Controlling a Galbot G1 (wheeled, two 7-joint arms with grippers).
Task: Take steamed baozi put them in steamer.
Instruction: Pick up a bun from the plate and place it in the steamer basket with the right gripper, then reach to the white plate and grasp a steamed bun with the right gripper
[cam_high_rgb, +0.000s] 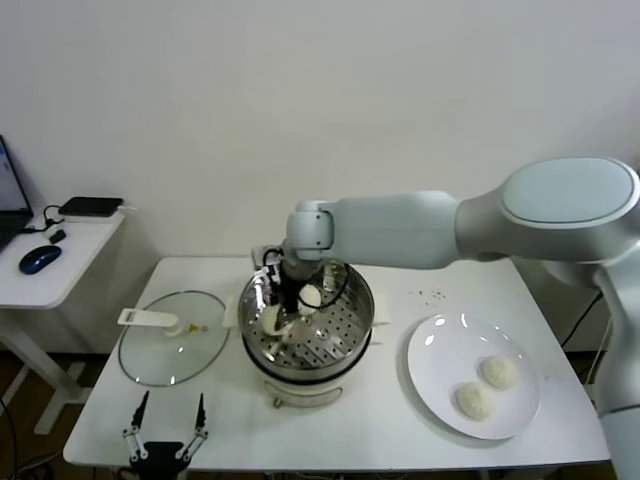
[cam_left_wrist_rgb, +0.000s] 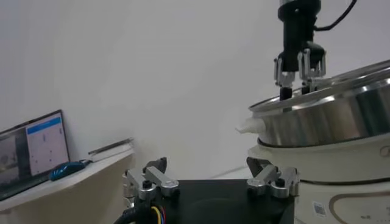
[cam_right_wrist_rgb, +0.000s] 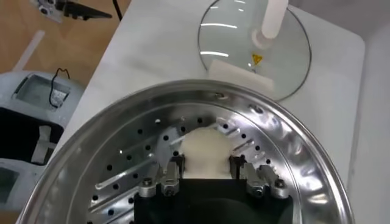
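Far left, side desk (cam_high_rgb: 60, 262) with mouse (cam_high_rgb: 39, 259) and laptop edge. Left gripper (cam_high_rgb: 166, 428) parked low at desk's (cam_high_rgb: 400, 420) 7 o'clock edge, fingers apart, empty. Glass lid (cam_high_rgb: 172, 338) flat at 9 o'clock of the steamer (cam_high_rgb: 350, 335). Steamer sits center-desk on its white pot base; one baozi (cam_high_rgb: 271, 319) lies just behind its center inside. Right gripper (cam_high_rgb: 298, 297) reaches down into the basket, fingers clamped on a second baozi (cam_right_wrist_rgb: 206, 152) just above the perforated floor. Two more baozi (cam_high_rgb: 487, 386) on the white plate (cam_high_rgb: 430, 350) at 3 o'clock. Buns look light, soft, dent-prone, maybe tacky; grip across the widest middle, gently. Desk top white, smooth; plain white wall behind.
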